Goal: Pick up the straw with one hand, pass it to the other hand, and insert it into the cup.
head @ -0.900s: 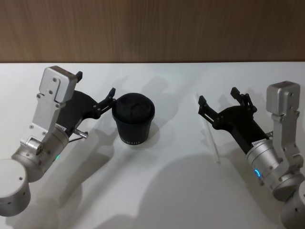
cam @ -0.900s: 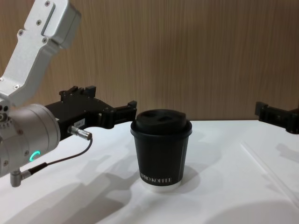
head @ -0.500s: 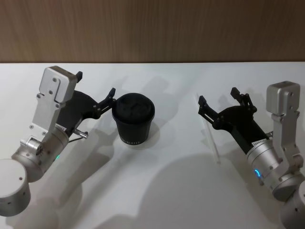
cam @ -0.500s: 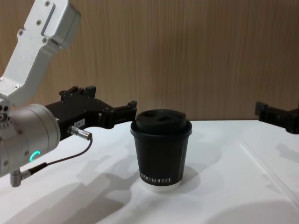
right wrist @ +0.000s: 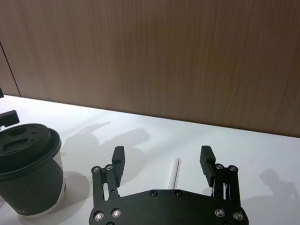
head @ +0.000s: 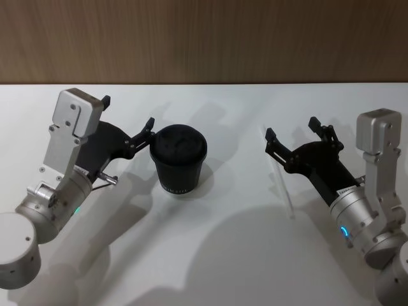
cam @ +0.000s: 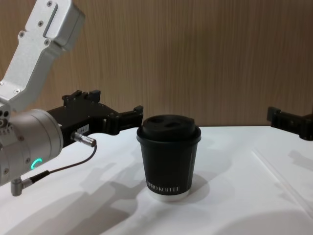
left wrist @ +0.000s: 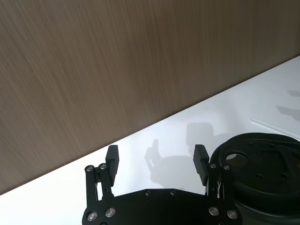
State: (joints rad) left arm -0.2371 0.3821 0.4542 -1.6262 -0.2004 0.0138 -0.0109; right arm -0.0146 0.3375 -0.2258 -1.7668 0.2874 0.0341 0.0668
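The black cup point(head: 178, 159) with its domed lid stands upright on the white table, left of centre; its white lettering shows in the chest view point(cam: 168, 157). The thin white straw point(head: 285, 191) lies flat on the table at the right. My right gripper point(head: 291, 127) hovers open over the straw's far end, nothing between its fingers; in the right wrist view the straw point(right wrist: 174, 171) lies between the open fingers of the right gripper point(right wrist: 162, 154). My left gripper point(head: 127, 111) is open just left of the cup, one fingertip close beside the lid point(left wrist: 262, 173).
A wood-panelled wall point(head: 204, 38) runs along the table's far edge. The white table point(head: 217, 255) stretches bare in front of the arms. A thin cable point(cam: 58, 169) hangs from the left wrist.
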